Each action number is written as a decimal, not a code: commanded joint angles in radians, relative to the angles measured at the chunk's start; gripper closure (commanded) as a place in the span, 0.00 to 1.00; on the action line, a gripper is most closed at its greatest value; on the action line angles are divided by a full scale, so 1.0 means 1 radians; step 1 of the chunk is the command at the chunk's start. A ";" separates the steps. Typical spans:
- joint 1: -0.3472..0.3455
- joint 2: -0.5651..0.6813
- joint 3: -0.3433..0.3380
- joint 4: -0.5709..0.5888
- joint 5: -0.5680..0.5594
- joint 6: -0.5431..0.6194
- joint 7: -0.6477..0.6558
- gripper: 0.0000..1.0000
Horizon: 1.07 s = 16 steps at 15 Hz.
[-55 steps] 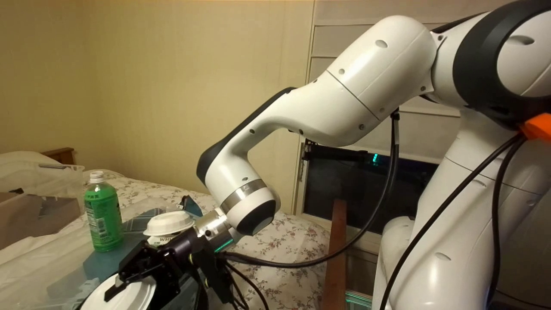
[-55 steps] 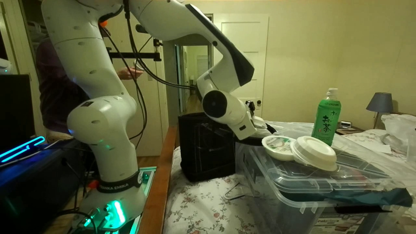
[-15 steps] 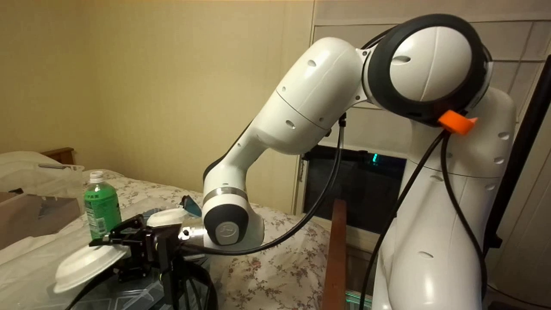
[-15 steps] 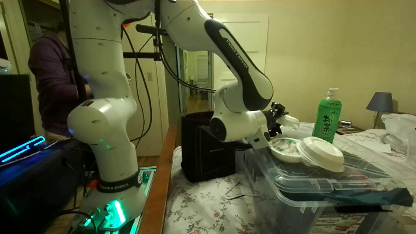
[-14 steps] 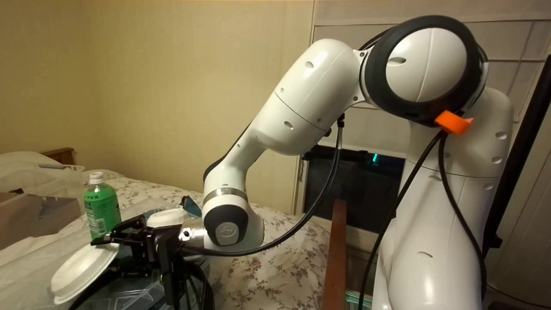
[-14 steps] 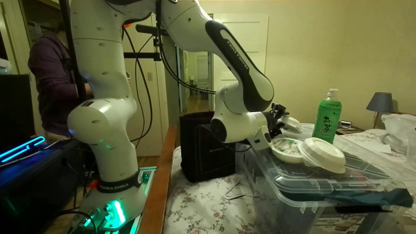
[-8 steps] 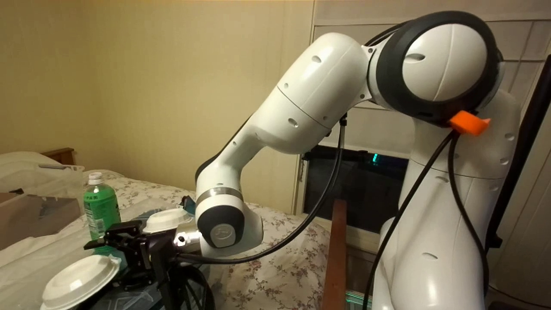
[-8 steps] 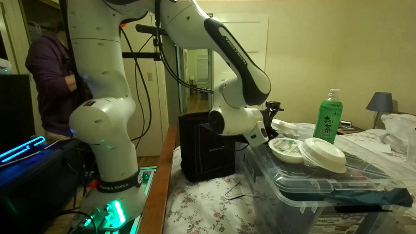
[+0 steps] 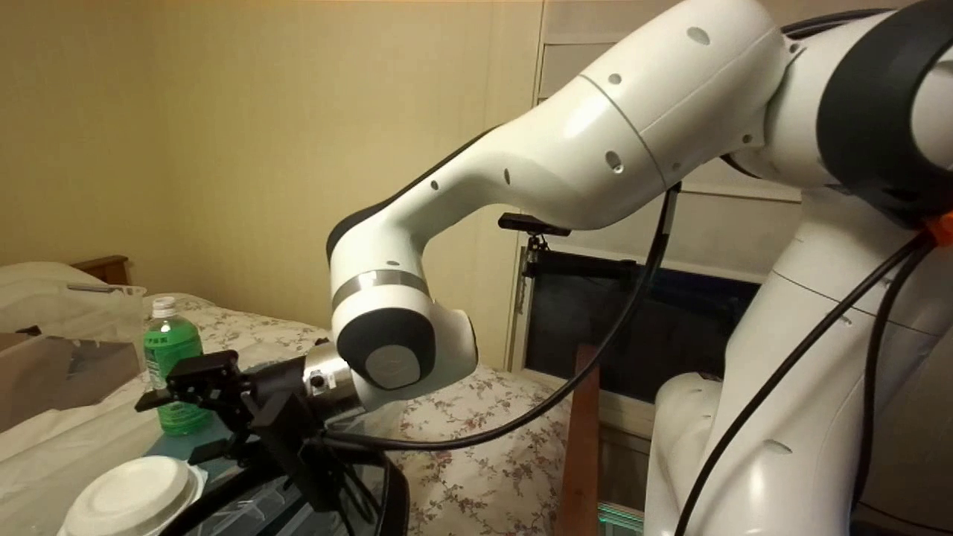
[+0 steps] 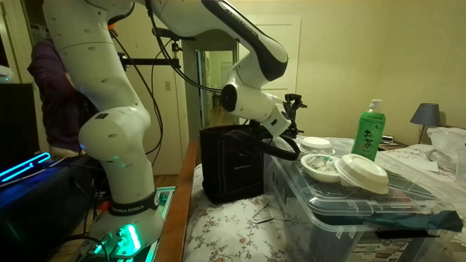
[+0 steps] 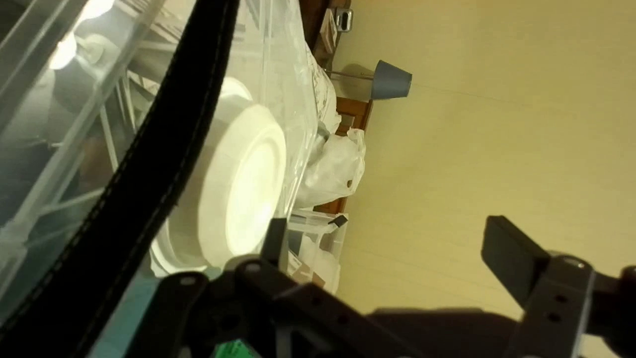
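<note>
My gripper [image 9: 175, 428] hangs in the air, open, with nothing between its fingers. In the wrist view only the plain wall shows between the widely spread fingertips [image 11: 514, 258]. A white round bowl [image 9: 130, 495] lies below and beyond the gripper, apart from it, on the clear plastic bin [image 10: 349, 203]. In an exterior view, a labelled white bowl [image 10: 318, 167] and a tilted white bowl [image 10: 362, 173] lie nearer that camera. A green tea bottle [image 10: 367, 134] stands upright behind them. The black strap [image 11: 164, 164] of a bag crosses in front of the bowl in the wrist view.
A black bag [image 10: 233, 167] stands on the flowered bed beside the bin, its handle looping under the wrist. A wooden bed rail [image 10: 178, 200] runs between the robot base and the bag. Another clear bin [image 9: 74, 350] sits farther along the bed. A person [image 10: 54, 94] stands behind the arm.
The gripper held the white bowl earlier, then opened and let go of it. The bowl rests on the bin, while the gripper has moved up and back from it.
</note>
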 commanded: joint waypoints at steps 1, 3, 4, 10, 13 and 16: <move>-0.030 -0.093 0.068 -0.006 -0.061 0.126 -0.076 0.00; 0.012 -0.092 0.088 0.022 -0.092 0.209 -0.107 0.00; 0.011 -0.092 0.111 0.033 -0.087 0.243 -0.146 0.00; 0.043 -0.093 0.205 0.064 -0.228 0.434 -0.218 0.00; 0.075 -0.076 0.199 0.071 -0.371 0.554 -0.202 0.00; 0.065 -0.043 0.202 0.062 -0.596 0.671 -0.110 0.00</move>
